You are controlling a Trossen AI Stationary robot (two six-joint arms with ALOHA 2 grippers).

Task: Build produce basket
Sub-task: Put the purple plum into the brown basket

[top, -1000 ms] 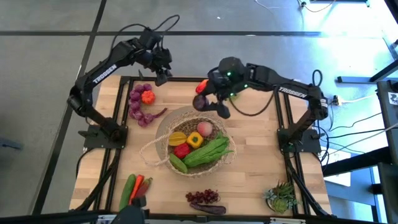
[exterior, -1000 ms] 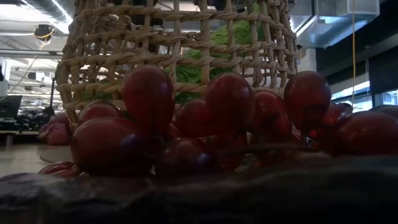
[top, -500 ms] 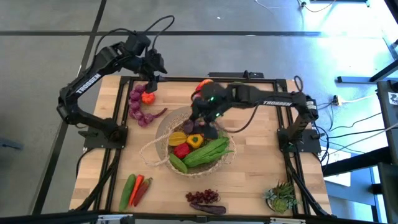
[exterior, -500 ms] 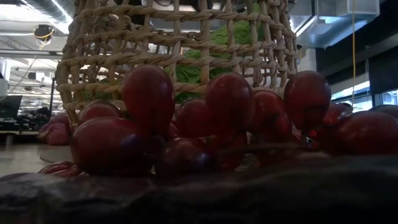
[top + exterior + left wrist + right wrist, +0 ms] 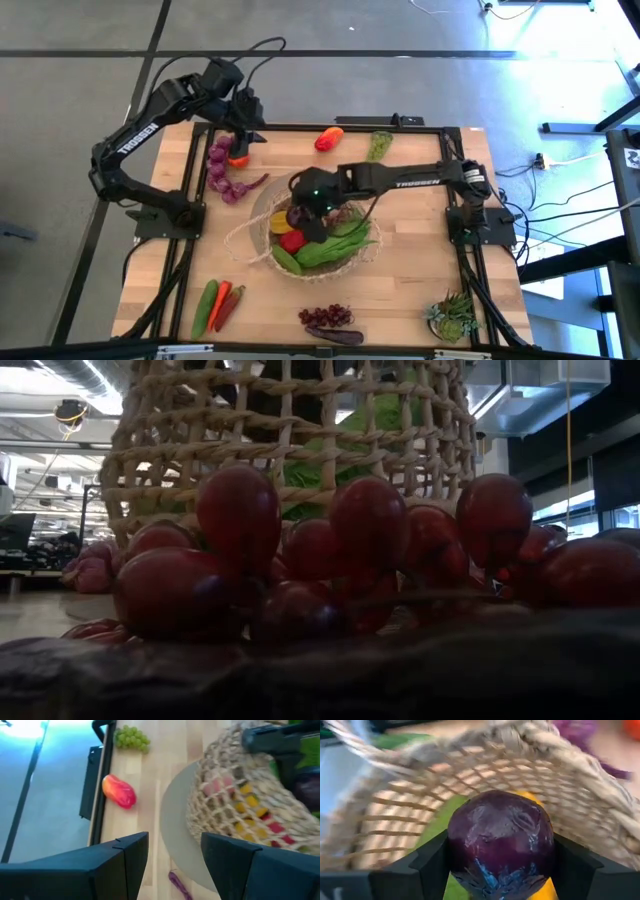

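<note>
The tan woven basket [image 5: 262,232] sits mid-table and holds yellow, red and green produce [image 5: 335,243]. My right gripper [image 5: 303,218] reaches over it from the right, shut on a round dark purple cabbage [image 5: 500,837]. My left gripper [image 5: 246,133] hangs open over the far left corner with nothing between its fingers [image 5: 130,860]. Below it lie purple and orange pieces [image 5: 225,165]. A red pepper [image 5: 328,138] and green grapes [image 5: 380,145] lie at the far edge. The low view shows purple grapes [image 5: 330,550] in front of the basket's wall [image 5: 280,440]. My right gripper pinches the purple cabbage between its two fingers, one on each opposite side [image 5: 457,845]. The fingers slant down from the table's right side. The cabbage sits within the basket's rim [image 5: 560,750]; whether it rests on the produce under it, I cannot tell.
A cucumber and chillies [image 5: 217,303] lie near the front left. Purple grapes [image 5: 326,315] and a dark aubergine [image 5: 335,335] lie at the front edge. A spiky potted plant [image 5: 453,316] stands front right. Bare wood shows right of the basket.
My right gripper has carried the purple cabbage from the far side of the table down and toward the near edge into the basket, rolling its wrist on the way. My left gripper has moved toward the table's near edge and risen a little.
</note>
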